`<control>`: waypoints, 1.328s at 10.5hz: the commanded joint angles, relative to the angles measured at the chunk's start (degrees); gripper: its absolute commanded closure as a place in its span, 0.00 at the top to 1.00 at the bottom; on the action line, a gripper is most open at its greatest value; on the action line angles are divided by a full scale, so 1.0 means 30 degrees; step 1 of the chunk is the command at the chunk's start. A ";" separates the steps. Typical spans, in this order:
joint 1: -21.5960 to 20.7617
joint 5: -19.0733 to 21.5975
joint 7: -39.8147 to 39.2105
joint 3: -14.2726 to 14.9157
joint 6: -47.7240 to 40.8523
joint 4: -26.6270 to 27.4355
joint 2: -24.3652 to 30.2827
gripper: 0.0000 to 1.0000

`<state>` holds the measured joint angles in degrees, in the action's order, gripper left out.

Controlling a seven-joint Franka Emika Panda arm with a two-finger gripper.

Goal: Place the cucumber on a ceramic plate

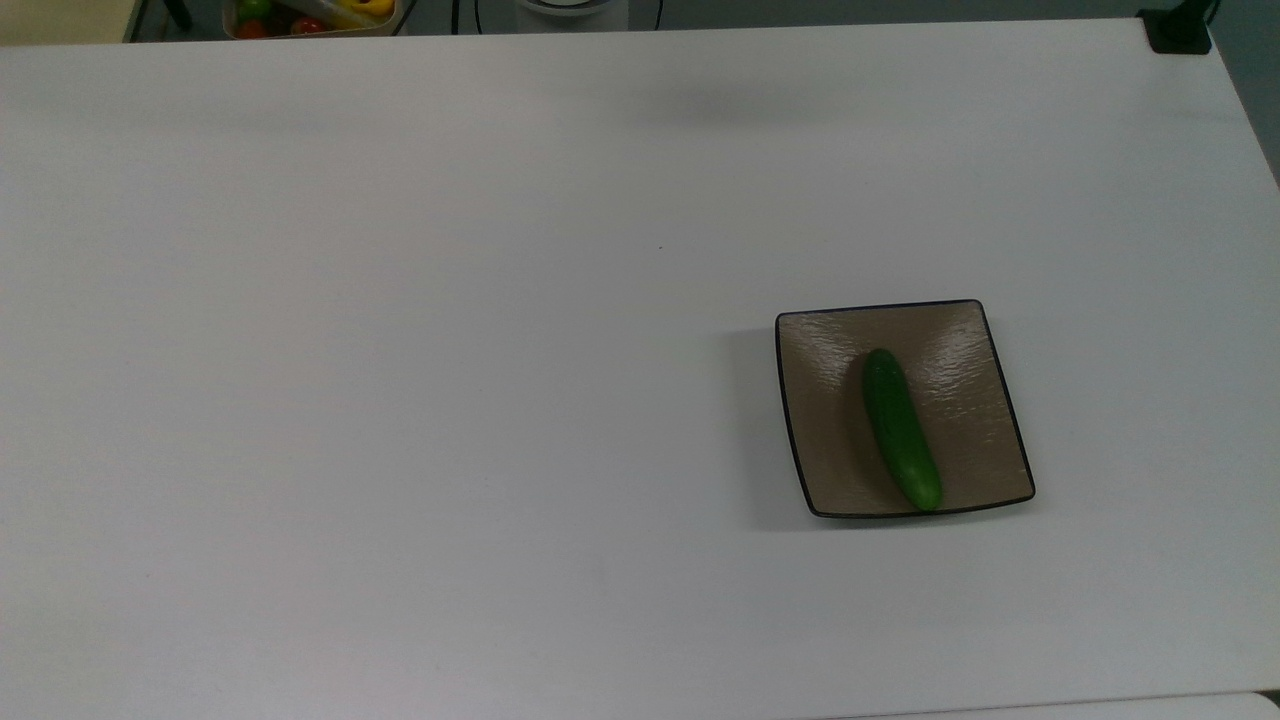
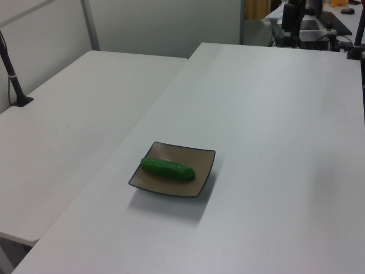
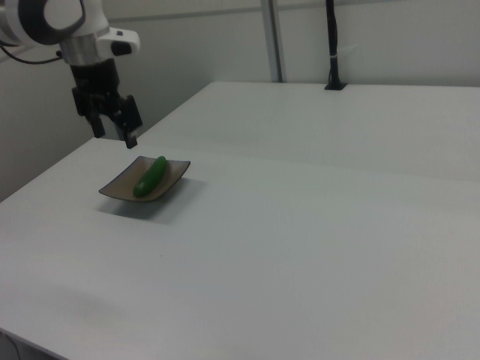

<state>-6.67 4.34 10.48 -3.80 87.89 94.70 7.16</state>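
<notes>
One cucumber (image 1: 901, 428) lies flat inside the ceramic plate (image 1: 960, 400). Its long axis runs from the plate's far edge toward its near edge in the top view, slanted a little, so the lower end sits close to the near rim around its middle. No part of it overhangs the rim, so the placing looks done. In the right view the gripper (image 3: 114, 133) hangs high in the air, well away from the plate (image 3: 120, 189), on the right view's left. Its fingers are spread and hold nothing. From the jaws, the cucumber (image 3: 151, 176) lies below and toward the right view's right, with its length running from lower left to upper right in that view. The gripper has already retreated upward, clear of the plate. The plate rests on a plain white table (image 1: 400, 400), nearer the top view's right edge than the left, with bare surface all round it. A tub of coloured produce (image 1: 310, 15) sits past the table's far left corner in the top view. A second white table (image 2: 68, 125) stands alongside in the left view.
</notes>
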 commanded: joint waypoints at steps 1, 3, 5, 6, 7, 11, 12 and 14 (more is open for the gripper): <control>0.0116 -0.0303 -0.1138 0.0557 0.0376 0.0776 0.0074 1.00; -0.0236 -0.0303 -0.2666 0.1145 0.1519 0.0776 -0.0451 1.00; -0.0443 -0.0303 -0.3664 0.1382 0.2923 0.0775 -0.0980 1.00; -0.0414 -0.0303 -0.3842 0.1412 0.3510 0.0776 -0.1156 1.00; -0.0414 -0.0303 -0.3844 0.1586 0.4067 0.0776 -0.1303 1.00; -0.0385 -0.0303 -0.3844 0.1617 0.4688 0.0717 -0.1714 1.00; -0.0414 -0.0303 -0.3844 0.1617 0.4717 0.0717 -0.1772 1.00; -0.0414 -0.0303 -0.3844 0.1617 0.4717 0.0717 -0.1744 1.00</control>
